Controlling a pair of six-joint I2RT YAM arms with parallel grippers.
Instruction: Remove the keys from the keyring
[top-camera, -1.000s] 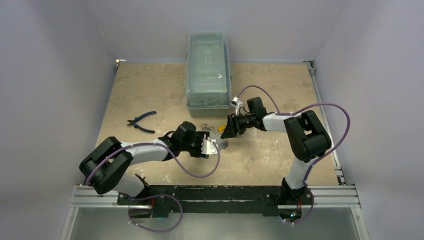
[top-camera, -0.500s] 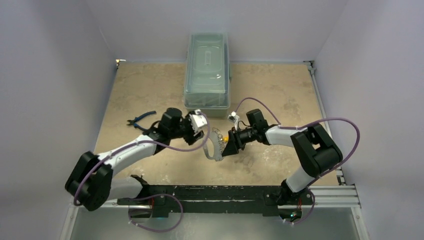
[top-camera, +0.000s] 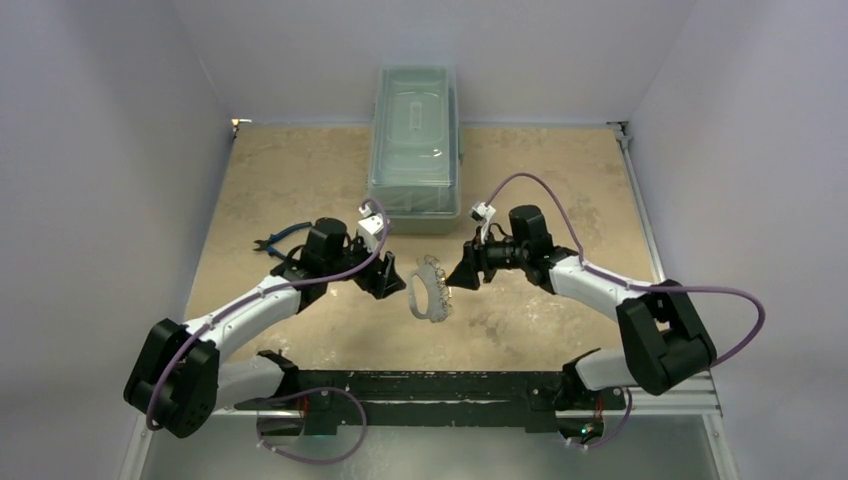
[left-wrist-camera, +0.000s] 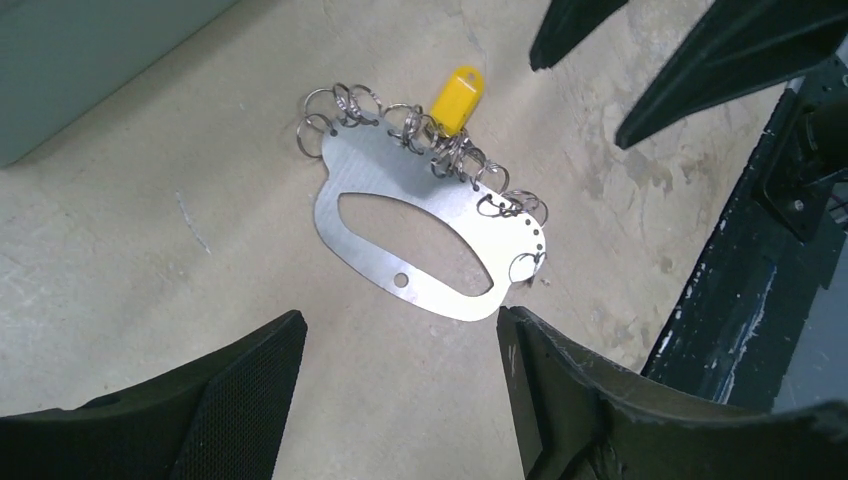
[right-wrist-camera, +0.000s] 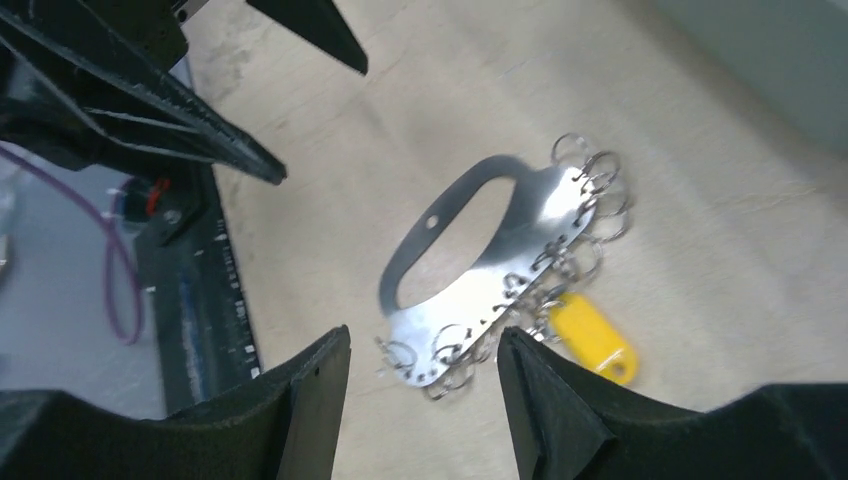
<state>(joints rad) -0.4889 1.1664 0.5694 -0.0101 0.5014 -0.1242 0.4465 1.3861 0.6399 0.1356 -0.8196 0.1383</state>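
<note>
The keyring (left-wrist-camera: 385, 165) is a flat silvery plate with an oval cut-out, lying on the tan table. Little silvery rings hang along one edge, with one yellow-headed key (left-wrist-camera: 455, 97) among them. In the top view the keyring (top-camera: 425, 290) lies between both grippers. My left gripper (top-camera: 385, 278) is open just left of it, touching nothing. My right gripper (top-camera: 462, 272) is open just right of it. The left wrist view shows my left gripper (left-wrist-camera: 400, 318) short of the plate. In the right wrist view my right gripper (right-wrist-camera: 422, 338) hovers over the keyring (right-wrist-camera: 500, 260) and the yellow key (right-wrist-camera: 592, 335).
A grey-green lidded plastic box (top-camera: 415, 140) stands at the back middle. Blue-handled pliers (top-camera: 280, 240) lie on the left, partly behind my left arm. The black front rail (top-camera: 430, 385) runs along the near table edge.
My left gripper has turned and risen just left of the keyring. My right gripper has risen too. The keyring now lies free between them.
</note>
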